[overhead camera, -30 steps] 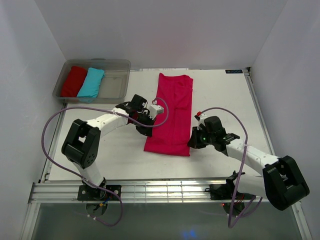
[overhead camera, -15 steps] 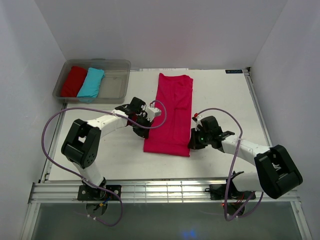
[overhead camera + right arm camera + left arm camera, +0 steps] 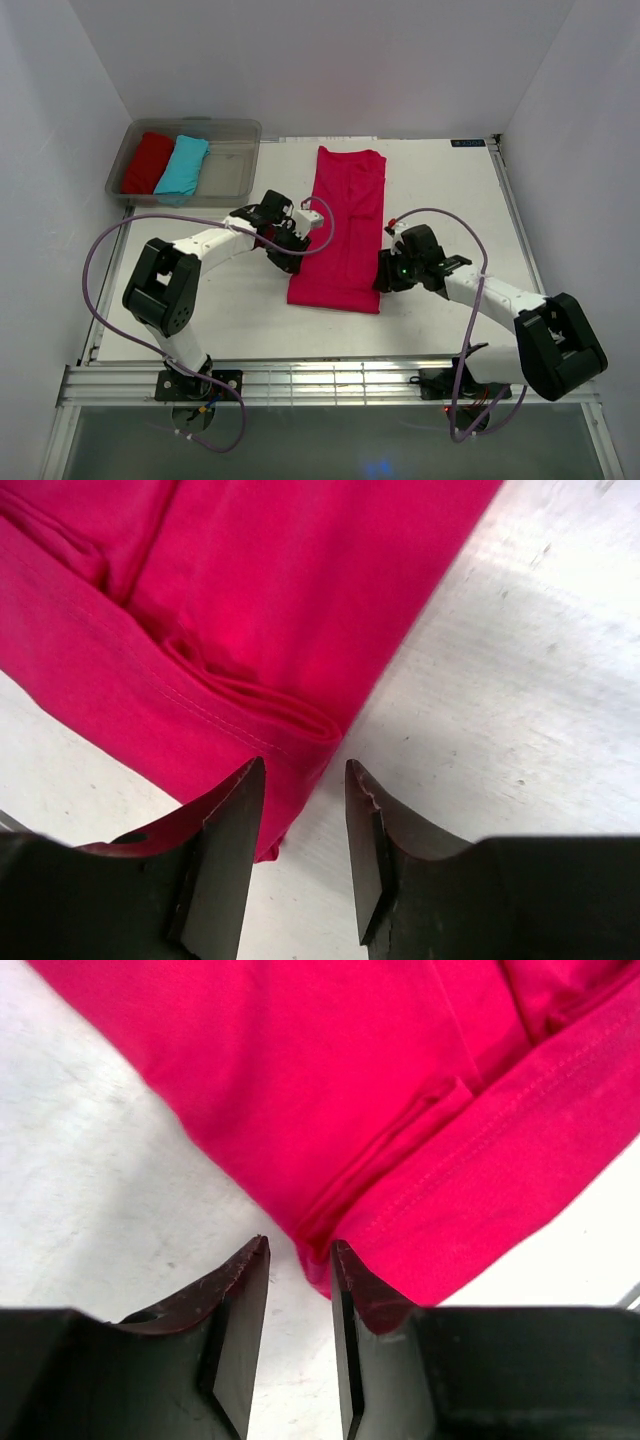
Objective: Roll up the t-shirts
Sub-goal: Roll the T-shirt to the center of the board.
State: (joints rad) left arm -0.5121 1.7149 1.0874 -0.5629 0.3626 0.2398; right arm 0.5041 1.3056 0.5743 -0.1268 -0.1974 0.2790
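Top external view shows the pink t-shirt [image 3: 342, 232] lying flat on the white bench [image 3: 450, 200], folded into a long narrow strip that runs from the far side toward the arms. The left gripper [image 3: 290, 262] is low at the left edge of the strip, near its near end. The right gripper [image 3: 384, 282] is at the right edge, almost opposite to it. In the left wrist view, the left gripper [image 3: 298, 1260] has its fingers a little apart, with only a narrow gap. The folded edge of the t-shirt [image 3: 400, 1110] reaches just to the tips, and the bench shows through the gap. In the right wrist view, the right gripper [image 3: 300, 780] is also apart, somewhat wider, and the layered edge of the t-shirt [image 3: 250, 600] comes between the two tips. At the far left corner stands a clear bin [image 3: 240, 150] holding a red cloth [image 3: 148, 162] and a turquoise cloth [image 3: 182, 165] side by side.
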